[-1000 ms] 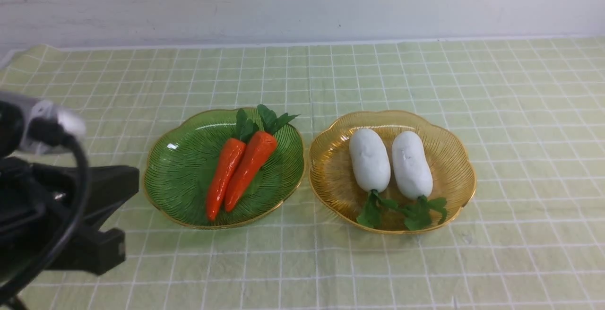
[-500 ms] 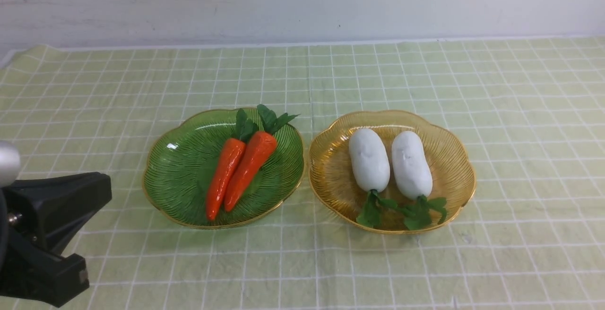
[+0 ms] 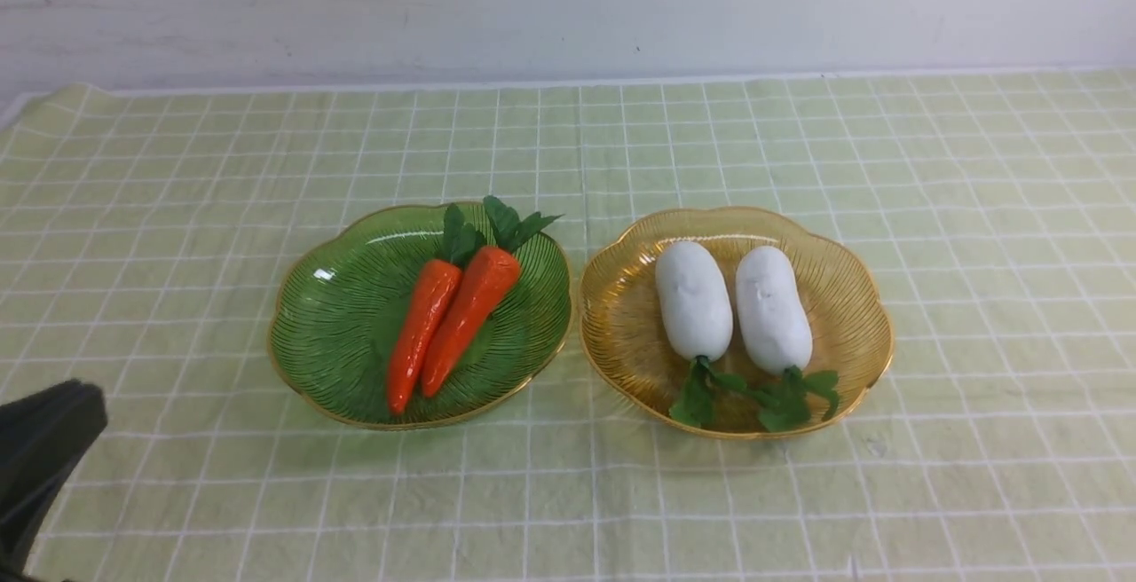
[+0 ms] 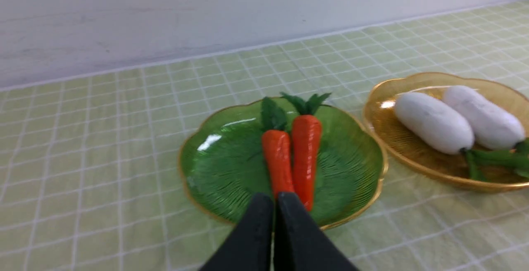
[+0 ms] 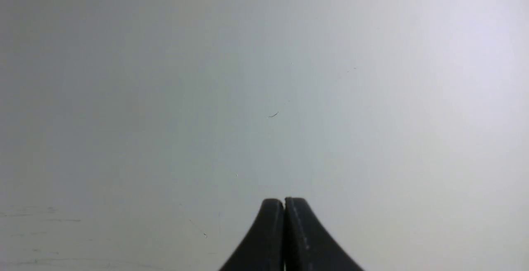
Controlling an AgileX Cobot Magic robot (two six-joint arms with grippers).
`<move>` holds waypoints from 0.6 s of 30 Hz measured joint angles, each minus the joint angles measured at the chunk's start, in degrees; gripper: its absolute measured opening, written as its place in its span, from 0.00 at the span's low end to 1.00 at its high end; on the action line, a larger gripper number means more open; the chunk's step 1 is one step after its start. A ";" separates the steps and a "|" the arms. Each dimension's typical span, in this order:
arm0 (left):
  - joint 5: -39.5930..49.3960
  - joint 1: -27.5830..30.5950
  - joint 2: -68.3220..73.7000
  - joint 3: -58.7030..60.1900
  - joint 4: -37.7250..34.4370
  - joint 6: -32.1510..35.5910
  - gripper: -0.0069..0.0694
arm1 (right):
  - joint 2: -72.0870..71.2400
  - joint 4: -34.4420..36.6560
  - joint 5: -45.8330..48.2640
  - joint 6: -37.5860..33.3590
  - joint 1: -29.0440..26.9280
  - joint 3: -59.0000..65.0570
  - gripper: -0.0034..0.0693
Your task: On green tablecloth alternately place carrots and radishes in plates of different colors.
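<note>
Both sets of jaws were pressed together and held nothing: the left gripper (image 4: 275, 196) showed its tips touching, aimed at the green plate from the near-left, and the right gripper (image 5: 284, 200) showed the same, facing only a blank pale surface. In the front view only a dark corner of the left arm (image 3: 40, 449) showed at the near-left edge, well apart from the plates; the right arm was out of that view.

Sorting looked done. Two carrots (image 3: 448, 320) lay side by side, touching, in the green plate (image 3: 328, 334), leaf tops toward the far side. Two radishes (image 3: 732, 307) lay side by side in the amber plate (image 3: 852, 298), leaf tufts toward the near side, over the near part of the plate. Plates sat next to each other, rims nearly touching, mid green tablecloth (image 3: 976, 209), green on the left.

No vegetable was loose on the cloth. Judged: nothing left to place, only arm retreat remained.
</note>
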 joint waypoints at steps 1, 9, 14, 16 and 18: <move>-0.70 2.05 -2.46 3.12 0.45 0.13 0.08 | 0.00 0.00 0.00 0.00 0.00 0.00 0.03; 0.01 9.95 -16.12 20.87 1.39 0.39 0.08 | -0.05 0.00 -0.01 -0.07 0.00 0.00 0.03; 0.33 10.73 -16.26 20.85 1.39 0.53 0.08 | -0.05 0.00 0.25 -0.09 0.00 0.00 0.03; 0.33 10.79 -16.26 20.85 1.39 0.53 0.08 | -0.05 0.00 0.29 -0.09 0.00 0.00 0.03; 0.33 10.84 -16.26 20.85 1.39 0.53 0.08 | -0.05 0.00 0.29 -0.09 0.00 0.00 0.03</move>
